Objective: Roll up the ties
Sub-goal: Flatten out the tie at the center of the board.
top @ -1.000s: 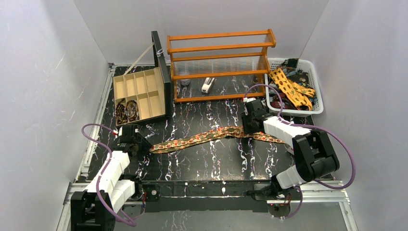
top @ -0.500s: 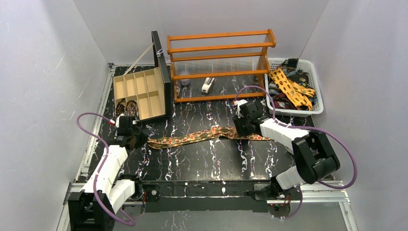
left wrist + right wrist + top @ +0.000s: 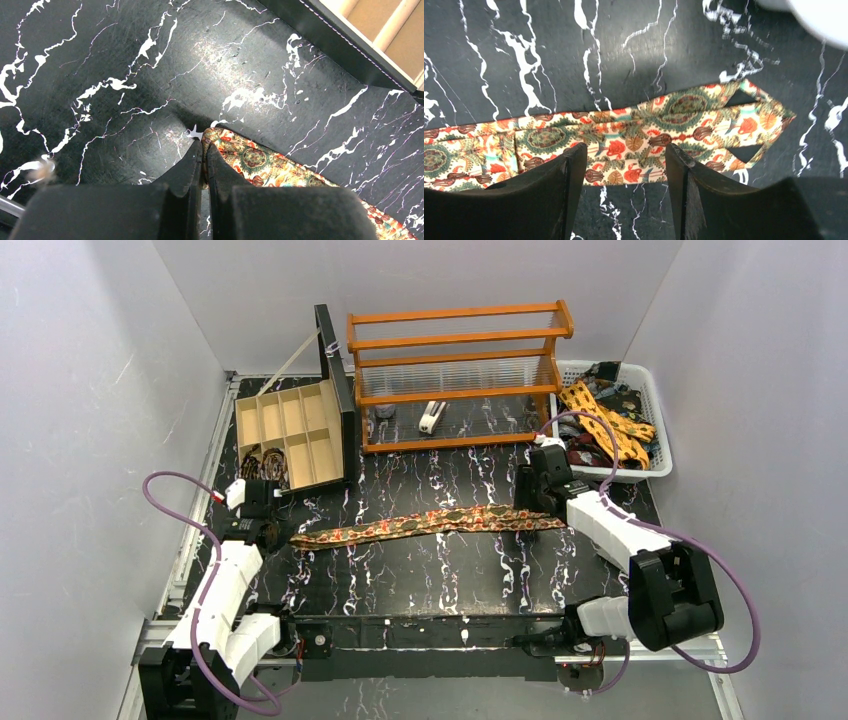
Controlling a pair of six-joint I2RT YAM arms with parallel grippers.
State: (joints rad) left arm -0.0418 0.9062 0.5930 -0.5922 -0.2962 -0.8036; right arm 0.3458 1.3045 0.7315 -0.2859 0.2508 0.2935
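One tie (image 3: 420, 523), brown-red with gold-green motifs, lies flat and nearly straight across the middle of the counter (image 3: 420, 580), doubled over with its fold left, both ends right. Stretched out like this, it looks ready to be rolled from one end. The left gripper (image 3: 202, 150) is clenched at the fold, seemingly pinching the fabric to hold that end taut. The right gripper (image 3: 624, 155) stands released, its fingers spread astride the wide end without squeezing it, probably so the cloth can settle flat. Further out, two coiled ties (image 3: 264, 470) sit in the near compartments of the open box (image 3: 300, 425) at far left, and more ties fill the basket (image 3: 650, 390) at far right.
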